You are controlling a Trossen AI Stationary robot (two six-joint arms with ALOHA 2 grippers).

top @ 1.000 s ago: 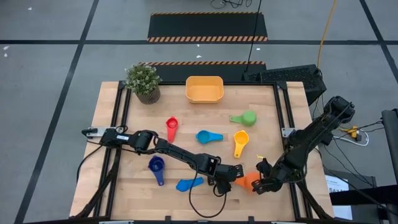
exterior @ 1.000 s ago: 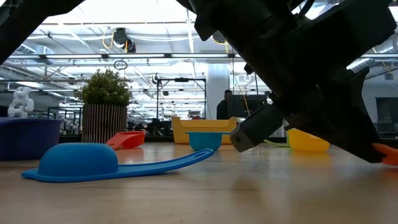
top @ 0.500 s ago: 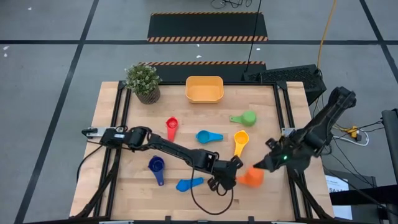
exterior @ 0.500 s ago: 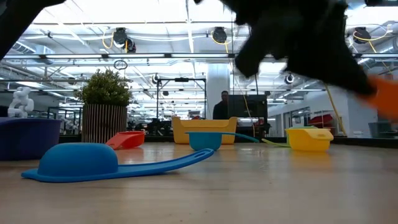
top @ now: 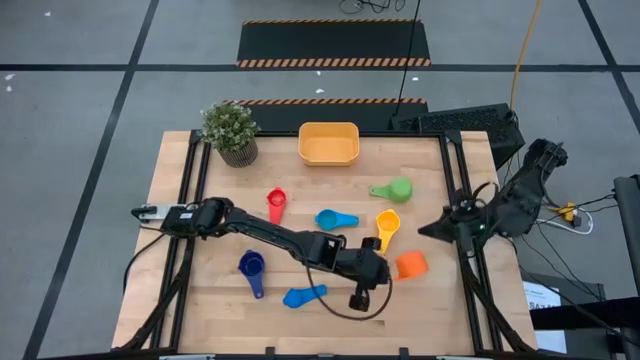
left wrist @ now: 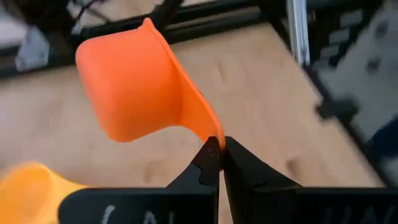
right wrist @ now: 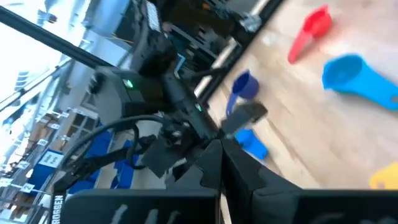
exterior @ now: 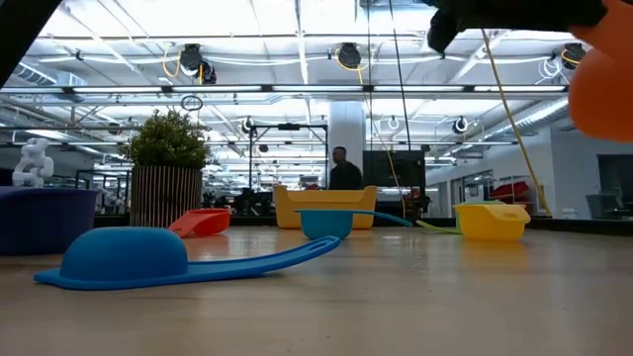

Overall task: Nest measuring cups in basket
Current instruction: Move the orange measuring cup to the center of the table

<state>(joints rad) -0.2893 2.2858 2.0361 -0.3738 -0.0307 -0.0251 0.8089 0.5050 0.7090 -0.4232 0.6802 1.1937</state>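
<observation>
My left gripper (top: 390,268) is over the near-right part of the table, shut on the orange cup (top: 411,264). That cup shows large in the left wrist view (left wrist: 130,93) and high at the right edge of the low view (exterior: 608,84). My right gripper (top: 422,229) is shut on nothing and hangs at the table's right edge. The red (top: 276,205), green (top: 393,189), yellow (top: 386,230) and dark blue (top: 252,270) cups and two light blue cups (top: 335,219) (top: 305,295) lie on the table. The orange-yellow basket (top: 328,143) sits at the far edge. My left gripper pinches the orange cup's flat handle (left wrist: 208,134) between its two fingertips (left wrist: 210,160), reaching roughly level from the table's left. The bowl juts out beyond the fingertips. The cup is lifted clear of the table.
A potted plant (top: 230,132) stands at the far-left corner, left of the basket. The left arm stretches across the near half of the table, above the dark blue cup and one light blue cup. Bare wood lies between the cups and the basket.
My left gripper has raised the orange cup from the near-right of the table, well clear of it, carrying it slightly toward the far edge. My right gripper has drawn away from the cup, rising and moving toward the right and far edges.
</observation>
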